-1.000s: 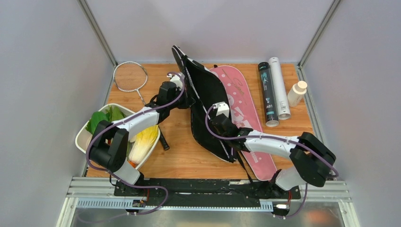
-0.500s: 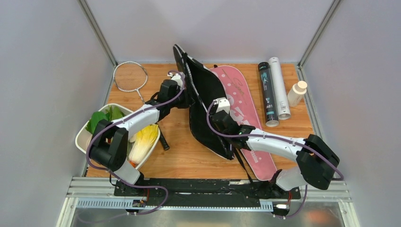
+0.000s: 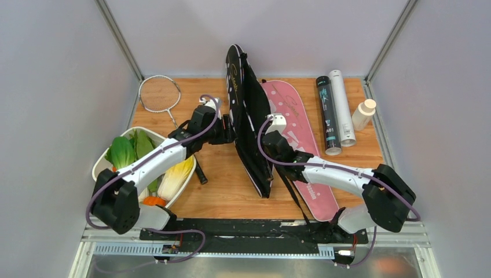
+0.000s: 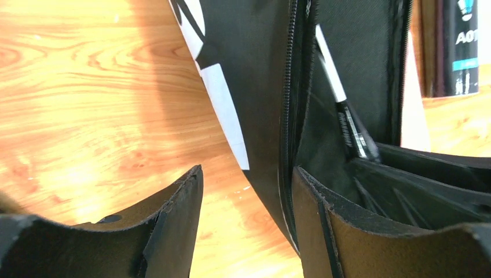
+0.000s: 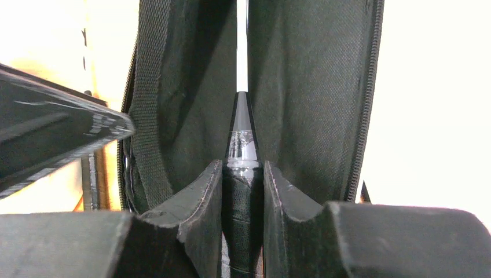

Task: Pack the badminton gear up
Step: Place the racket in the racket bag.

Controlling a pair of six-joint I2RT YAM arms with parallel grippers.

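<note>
Up comes the black racket bag [image 3: 248,110]! A second ago it lay splayed and tilted; now it stands almost on edge in the middle of the bench [image 3: 223,185], its rounded end toward the far edge. And the left gripper [image 4: 246,174] has let go: its jaws are flung wide, and the bag's zipped rim passes between the fingers [image 4: 173,220] with bare wood showing on the left side (no pad pressing that I can see).

Over to the right gripper [image 5: 243,168]. It is pinched narrow on the dark handle of a racket [image 5: 243,231], fingers tight on both sides. The white shaft runs straight up between the two fabric walls of the open bag.

To the right of it the pink bag [image 3: 295,124] lies flat, stretching from the far edge toward the near right corner. At the far right corner a black tube [image 3: 328,116] and a white tube [image 3: 341,107] lie side by side, touching, with a white bottle [image 3: 363,114] standing just beside them. The silver racket [image 3: 157,92] lies with its head in the far left corner. A white tray [image 3: 99,168] of greens sits against the left edge.
</note>
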